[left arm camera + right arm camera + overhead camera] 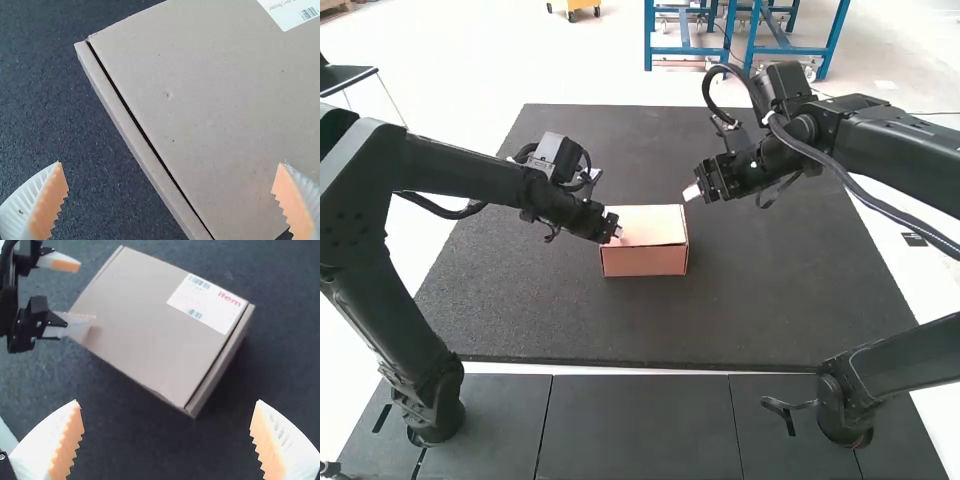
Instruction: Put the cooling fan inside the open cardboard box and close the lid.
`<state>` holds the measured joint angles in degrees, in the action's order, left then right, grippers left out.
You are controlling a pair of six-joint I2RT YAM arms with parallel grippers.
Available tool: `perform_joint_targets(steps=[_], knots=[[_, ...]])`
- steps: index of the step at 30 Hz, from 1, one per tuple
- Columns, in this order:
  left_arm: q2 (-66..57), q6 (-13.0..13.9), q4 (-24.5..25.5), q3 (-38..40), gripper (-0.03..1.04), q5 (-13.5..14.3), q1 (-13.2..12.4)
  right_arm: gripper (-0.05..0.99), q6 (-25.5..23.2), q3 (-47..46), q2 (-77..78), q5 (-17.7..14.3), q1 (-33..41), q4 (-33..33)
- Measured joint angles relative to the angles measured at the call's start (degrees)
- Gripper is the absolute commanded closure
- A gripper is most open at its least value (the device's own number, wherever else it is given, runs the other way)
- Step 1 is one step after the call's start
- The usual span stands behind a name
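Lid [150, 335] down: left gripper [613, 227], jaws wide, seemingly seating it at nine o'clock on the box [644, 240]; right gripper [692, 192] hovers open, one o'clock.

The cardboard box [644, 240] is set near the middle of the mat [770, 280], its left top edge straddled by the left gripper [614, 227], while the right gripper [692, 193] is held above the mat, just behind the box's right end.
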<state>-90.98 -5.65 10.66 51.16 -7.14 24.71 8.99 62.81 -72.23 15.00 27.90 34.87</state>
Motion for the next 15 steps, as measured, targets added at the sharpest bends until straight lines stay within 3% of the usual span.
perform_joint_targets(steps=[8, 15], knots=[[0.00, -0.20, -2.10, -1.42, 0.05, -0.02, 0.04, 0.18, -0.17, 0.00, 0.02, 0.00, 0.00, 0.00], [1.95, -0.74, 0.50, -1.05, 0.04, -0.17, 0.04, 0.18, -0.98, 0.00, 0.00, -0.13, 0.00, -0.13]])
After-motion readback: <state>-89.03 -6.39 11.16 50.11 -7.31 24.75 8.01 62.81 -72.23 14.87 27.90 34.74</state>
